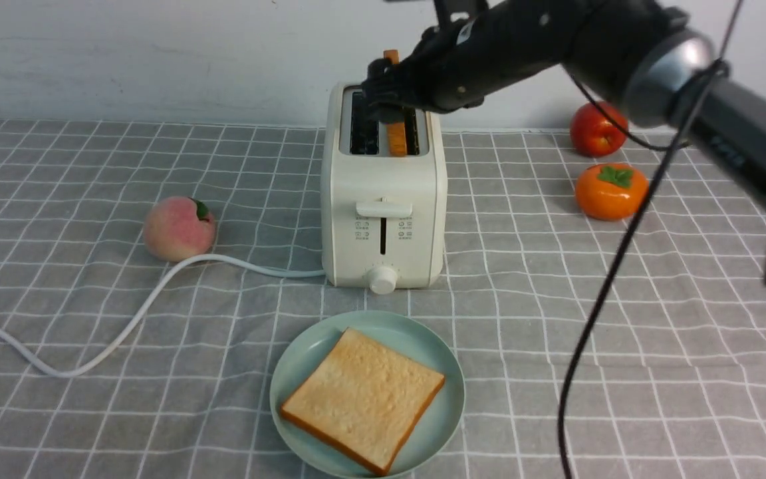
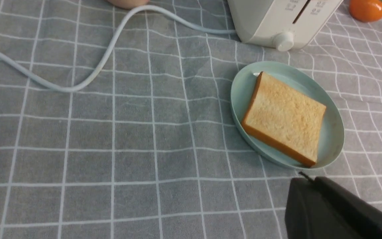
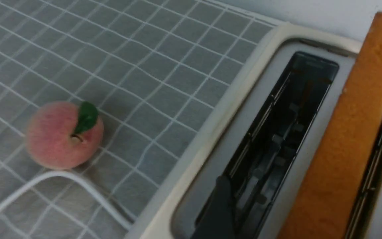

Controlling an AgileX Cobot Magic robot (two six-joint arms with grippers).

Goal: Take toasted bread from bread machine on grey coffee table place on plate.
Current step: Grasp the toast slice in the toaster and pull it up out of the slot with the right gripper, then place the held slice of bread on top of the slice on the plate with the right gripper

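Toasted bread (image 1: 363, 399), first slice: lying flat on the plate (image 1: 296, 372), pale face up, on the robot's side of the bread machine (image 1: 383, 199). Second slice (image 1: 395, 138): standing on edge in the machine's right slot, crust showing above the top.

Right end effector (image 1: 391, 100): hovering over the bread machine, standing wide. One finger (image 3: 217, 212) hanging over the left slot, the other at the far side of the standing slice, neither appearing to touch it.

Left end effector (image 2: 330, 209): showing only as a dark body low beside the plate; not possible to tell how far apart its jaws are standing.

Surface (image 1: 556, 299): showing as grey cloth with a white grid, wrinkling slightly. Carrying a peach (image 1: 179, 228) left of the machine, with the white cord (image 1: 270, 269) curling past it. Also carrying a red apple (image 1: 598, 130) and an orange persimmon (image 1: 611, 191) at the right rear.

Plain white wall (image 1: 157, 53) running behind the surface.
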